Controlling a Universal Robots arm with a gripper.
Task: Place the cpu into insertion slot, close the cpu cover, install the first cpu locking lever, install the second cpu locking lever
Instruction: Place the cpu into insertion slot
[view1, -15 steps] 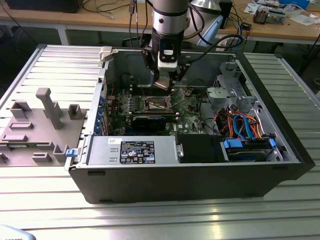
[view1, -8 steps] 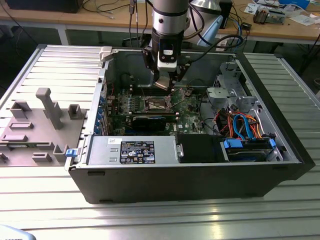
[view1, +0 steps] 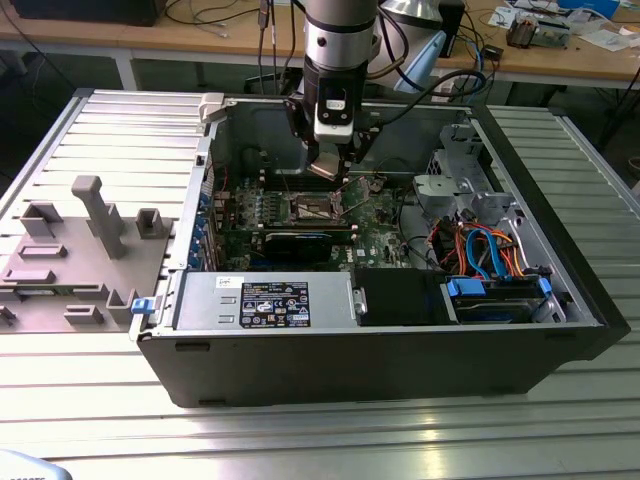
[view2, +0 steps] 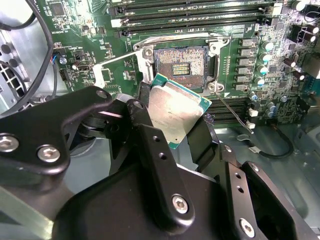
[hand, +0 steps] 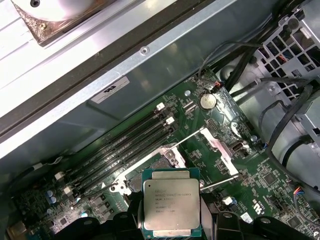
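Note:
My gripper (view1: 328, 162) hangs inside the open computer case, shut on the cpu (view2: 175, 112), a flat square chip with a silver top and a green rim. In both wrist views its black fingers (view2: 149, 107) clamp two opposite edges of the cpu (hand: 171, 204). The chip is held tilted in the air, a little above and to one side of the insertion slot (view2: 182, 62), whose dark centre lies bare. The slot (view1: 314, 208) sits on the green motherboard just below the gripper. The cpu cover (hand: 218, 146) stands swung open beside the slot, and thin locking levers (hand: 220, 183) stick out free.
Long memory slots (hand: 120, 145) run beside the socket. A black graphics card (view1: 300, 243), the grey power supply (view1: 265, 300) and a drive cage with bundled cables (view1: 490, 255) fill the case's front and right. A grey fixture tray (view1: 80, 250) lies outside on the exterior view's left.

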